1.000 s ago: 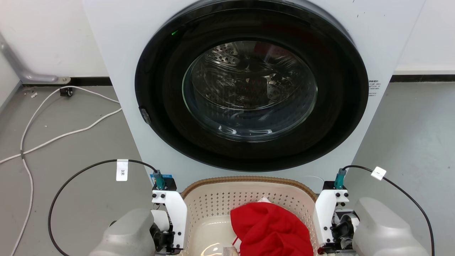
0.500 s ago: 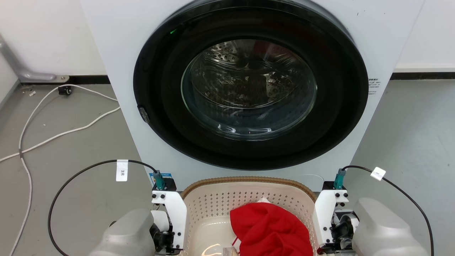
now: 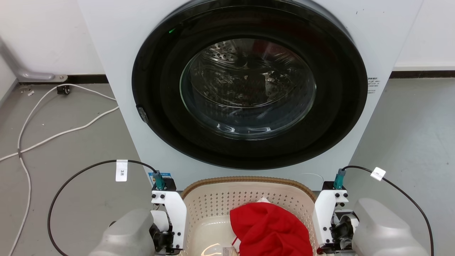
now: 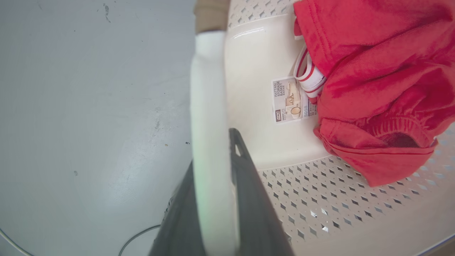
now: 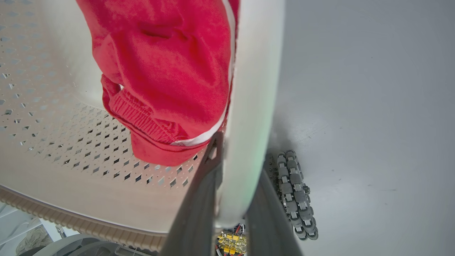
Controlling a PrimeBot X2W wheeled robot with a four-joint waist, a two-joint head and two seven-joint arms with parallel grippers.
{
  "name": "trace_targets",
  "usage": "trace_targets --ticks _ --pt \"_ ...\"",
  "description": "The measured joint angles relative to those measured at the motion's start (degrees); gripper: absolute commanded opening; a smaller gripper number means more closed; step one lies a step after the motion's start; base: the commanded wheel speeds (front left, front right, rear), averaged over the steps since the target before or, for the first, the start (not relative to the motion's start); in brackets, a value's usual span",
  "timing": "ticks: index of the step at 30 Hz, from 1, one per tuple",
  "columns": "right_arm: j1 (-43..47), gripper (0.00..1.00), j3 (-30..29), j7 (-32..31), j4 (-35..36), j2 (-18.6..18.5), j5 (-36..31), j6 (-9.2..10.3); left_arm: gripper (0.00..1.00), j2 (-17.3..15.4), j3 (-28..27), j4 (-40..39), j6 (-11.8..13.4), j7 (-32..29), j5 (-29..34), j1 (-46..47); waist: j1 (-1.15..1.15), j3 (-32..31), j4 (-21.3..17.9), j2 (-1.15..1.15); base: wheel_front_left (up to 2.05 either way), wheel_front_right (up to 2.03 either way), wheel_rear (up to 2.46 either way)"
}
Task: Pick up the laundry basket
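The cream laundry basket (image 3: pixel 218 202), with perforated walls and a brown woven rim, sits at the bottom centre of the head view between my two wrists. A red garment (image 3: pixel 270 227) lies inside it. My left gripper (image 4: pixel 213 153) is shut on the basket's white left handle (image 4: pixel 208 89), one dark finger inside the basket and one outside. My right gripper (image 5: pixel 241 156) is shut the same way on the white right handle (image 5: pixel 256 71). The red garment (image 4: pixel 373 71) lies beside a paper label (image 4: pixel 291 99) on the basket floor.
A white front-loading washer (image 3: pixel 106 53) with its round dark door (image 3: pixel 249 81) closed stands directly behind the basket. White cable (image 3: pixel 64 133) trails over the grey floor at the left. Black wrist cables (image 3: pixel 71 177) loop outward. A base wheel (image 5: pixel 295 195) shows beside the right handle.
The head view has shifted slightly, so the washer sits a little differently in the picture. Both grippers and the basket keep their places relative to each other.
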State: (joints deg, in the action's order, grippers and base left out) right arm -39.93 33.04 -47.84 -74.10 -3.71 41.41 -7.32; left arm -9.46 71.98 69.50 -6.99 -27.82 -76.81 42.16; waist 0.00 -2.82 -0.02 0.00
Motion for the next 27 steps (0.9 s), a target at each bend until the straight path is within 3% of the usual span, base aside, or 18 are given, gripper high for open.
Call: trace_targets --ticks 27 --pt "0.0 0.00 0.8 0.2 -0.2 -0.1 1.0 0.01 0.00 0.0 0.3 0.0 0.0 0.0 -0.5 -0.3 0.00 0.2 0.1 0.00 0.00 0.00 0.00"
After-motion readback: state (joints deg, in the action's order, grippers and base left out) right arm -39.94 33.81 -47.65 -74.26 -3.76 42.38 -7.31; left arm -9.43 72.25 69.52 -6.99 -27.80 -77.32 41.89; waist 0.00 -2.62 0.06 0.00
